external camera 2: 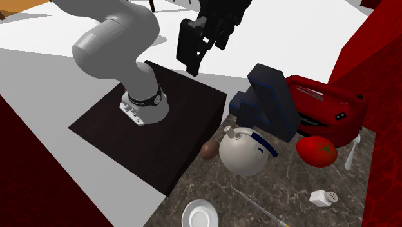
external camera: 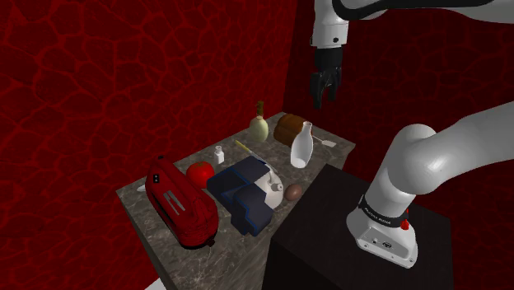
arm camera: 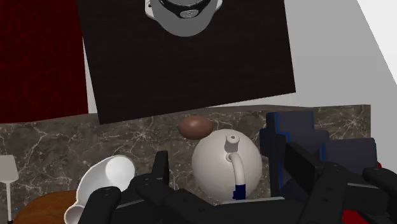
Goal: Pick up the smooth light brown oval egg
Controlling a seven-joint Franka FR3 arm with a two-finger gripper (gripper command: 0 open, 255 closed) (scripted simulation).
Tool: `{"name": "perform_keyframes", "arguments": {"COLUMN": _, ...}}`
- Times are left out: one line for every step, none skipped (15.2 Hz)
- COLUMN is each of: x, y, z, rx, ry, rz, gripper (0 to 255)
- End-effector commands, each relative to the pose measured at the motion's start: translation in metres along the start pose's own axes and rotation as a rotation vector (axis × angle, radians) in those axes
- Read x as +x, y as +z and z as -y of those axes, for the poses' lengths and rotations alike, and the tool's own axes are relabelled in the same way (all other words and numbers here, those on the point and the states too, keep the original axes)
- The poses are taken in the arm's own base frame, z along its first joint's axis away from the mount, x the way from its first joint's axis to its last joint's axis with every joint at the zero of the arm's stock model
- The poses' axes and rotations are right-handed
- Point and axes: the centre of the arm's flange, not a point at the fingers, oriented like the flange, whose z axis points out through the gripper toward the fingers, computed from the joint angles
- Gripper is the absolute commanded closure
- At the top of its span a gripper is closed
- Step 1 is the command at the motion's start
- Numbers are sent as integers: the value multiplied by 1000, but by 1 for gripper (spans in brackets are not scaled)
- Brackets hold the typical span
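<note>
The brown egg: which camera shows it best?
The wrist view: the egg lies whole between the white teapot and the dark stand. The shoulder and second exterior views show it small, tucked beside the teapot at the stand's edge.

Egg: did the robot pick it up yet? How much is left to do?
Nothing is done yet: the egg lies on the table, beside the white teapot and near the stand's edge. In hand: the gripper hangs high over the table, open and empty. Left to do: come down to the egg, close on it, lift it.
</note>
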Motion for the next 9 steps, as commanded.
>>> {"name": "perform_keyframes", "arguments": {"x": 0, "y": 0, "z": 0, "rx": 0, "ry": 0, "rz": 0, "gripper": 0}}
{"name": "perform_keyframes", "arguments": {"x": 3, "y": 12, "z": -6, "rx": 8, "ry": -48, "rz": 1, "gripper": 0}}
{"name": "perform_keyframes", "arguments": {"x": 6, "y": 24, "z": -11, "rx": 16, "ry": -95, "rz": 1, "gripper": 0}}
{"name": "perform_keyframes", "arguments": {"x": 9, "y": 36, "z": -17, "rx": 25, "ry": -143, "rz": 2, "gripper": 0}}
{"name": "perform_keyframes", "arguments": {"x": 13, "y": 49, "z": -22, "rx": 33, "ry": -190, "rz": 3, "gripper": 0}}
{"name": "perform_keyframes", "arguments": {"x": 17, "y": 61, "z": -27, "rx": 41, "ry": -238, "rz": 4, "gripper": 0}}
{"name": "perform_keyframes", "arguments": {"x": 21, "y": 73, "z": -31, "rx": 49, "ry": -285, "rz": 4, "gripper": 0}}
{"name": "perform_keyframes", "arguments": {"x": 25, "y": 86, "z": -35, "rx": 57, "ry": -333, "rz": 5, "gripper": 0}}
{"name": "perform_keyframes", "arguments": {"x": 29, "y": 98, "z": -39, "rx": 65, "ry": -380, "rz": 6, "gripper": 0}}
